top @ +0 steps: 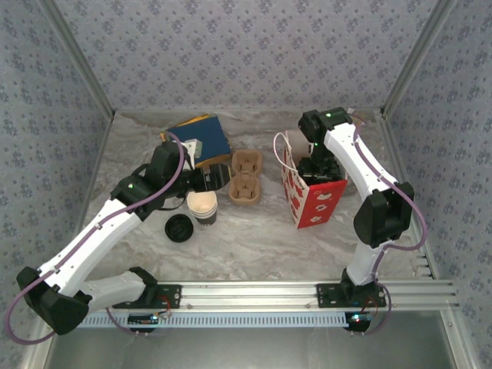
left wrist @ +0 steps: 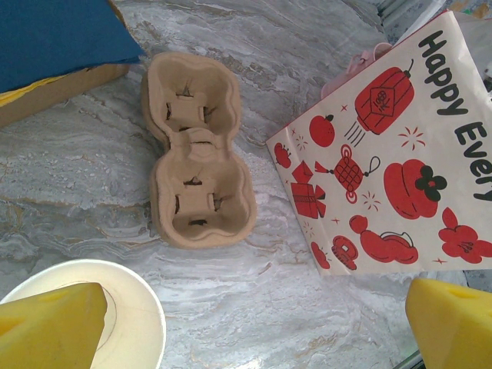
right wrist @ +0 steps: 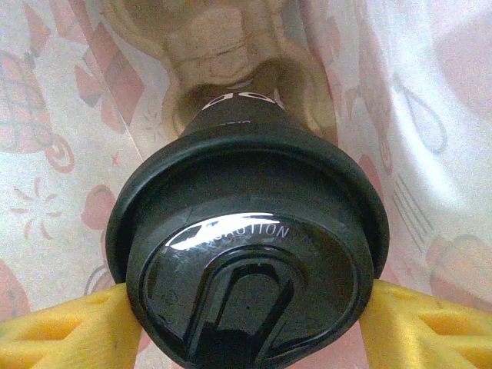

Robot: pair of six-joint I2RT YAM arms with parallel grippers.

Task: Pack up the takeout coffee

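Pinching takeout coffee inside gift bag: right gripper; left gripper spread wide.

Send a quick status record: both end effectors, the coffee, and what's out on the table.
right end effector: closed on the lidded coffee cup, inside the red bag
cup seating: over a pulp carrier in the bag; seated or not unclear
left end effector: open, empty, above a lidless paper cup
on table: empty two-cup carrier, loose black lid
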